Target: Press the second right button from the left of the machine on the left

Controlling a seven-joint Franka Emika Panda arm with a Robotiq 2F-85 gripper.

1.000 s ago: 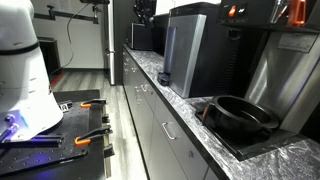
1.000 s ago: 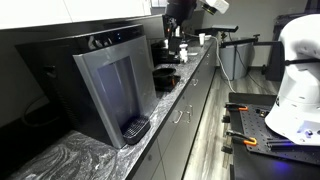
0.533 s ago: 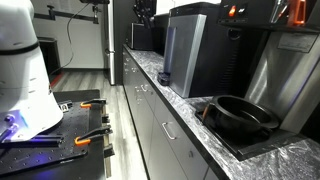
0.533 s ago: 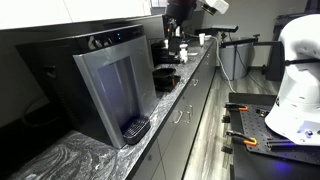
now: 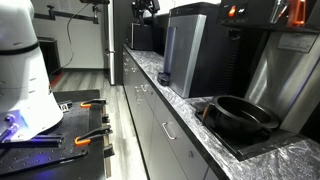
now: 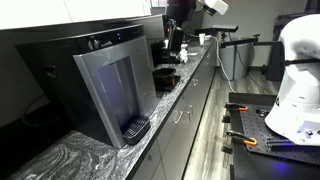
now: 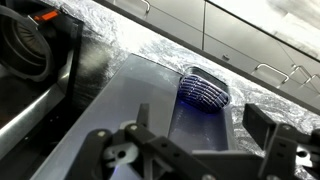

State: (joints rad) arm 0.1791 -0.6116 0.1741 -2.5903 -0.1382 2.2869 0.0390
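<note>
The machine (image 5: 186, 55) (image 6: 108, 88) is the tall dark box with a grey-silver front panel, standing on the speckled counter in both exterior views. Small buttons (image 6: 106, 41) sit in a row along its top front edge, too small to tell apart. My gripper (image 5: 146, 10) (image 6: 177, 38) hangs high in front of the machine's grey panel, touching nothing. In the wrist view I look down the grey panel (image 7: 120, 100) to the blue-lit drip grille (image 7: 205, 91). The gripper (image 7: 190, 150) is open, its fingers spread wide with nothing between them. The buttons are hidden in that view.
A black pan (image 5: 240, 116) (image 7: 28, 45) rests on the counter (image 5: 150, 72) on the machine's other side. The machine's drip grille is under the gripper. Cabinet drawers (image 5: 150, 120) run below. The white robot base (image 5: 25, 70) and orange-handled tools (image 5: 92, 134) are on the black table beside the aisle.
The jaws have spread from nearly closed to wide apart. The arm has barely shifted by the machine's front.
</note>
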